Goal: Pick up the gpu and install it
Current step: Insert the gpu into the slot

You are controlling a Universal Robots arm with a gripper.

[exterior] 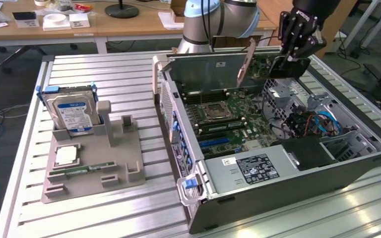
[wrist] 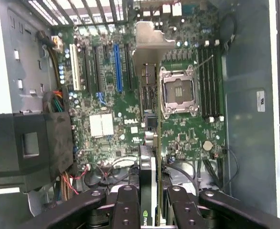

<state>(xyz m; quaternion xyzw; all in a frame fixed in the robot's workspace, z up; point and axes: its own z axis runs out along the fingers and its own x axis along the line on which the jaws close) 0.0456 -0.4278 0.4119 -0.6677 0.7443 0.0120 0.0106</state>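
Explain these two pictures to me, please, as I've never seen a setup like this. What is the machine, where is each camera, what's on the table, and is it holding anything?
The machine is a single robot arm that ends in a claw. One picture comes from a camera standing off the arm, looking across a slatted metal table. The other comes from a camera on the arm's wrist, looking past the claw into an open computer case at its green motherboard.

On the table, at the exterior view's left, a grey holder carries a hard drive standing on edge, a processor chip and a slim memory stick.

The claw is shut on the gpu. This is a thin card, seen edge-on in the wrist view, held over the motherboard above the open case.
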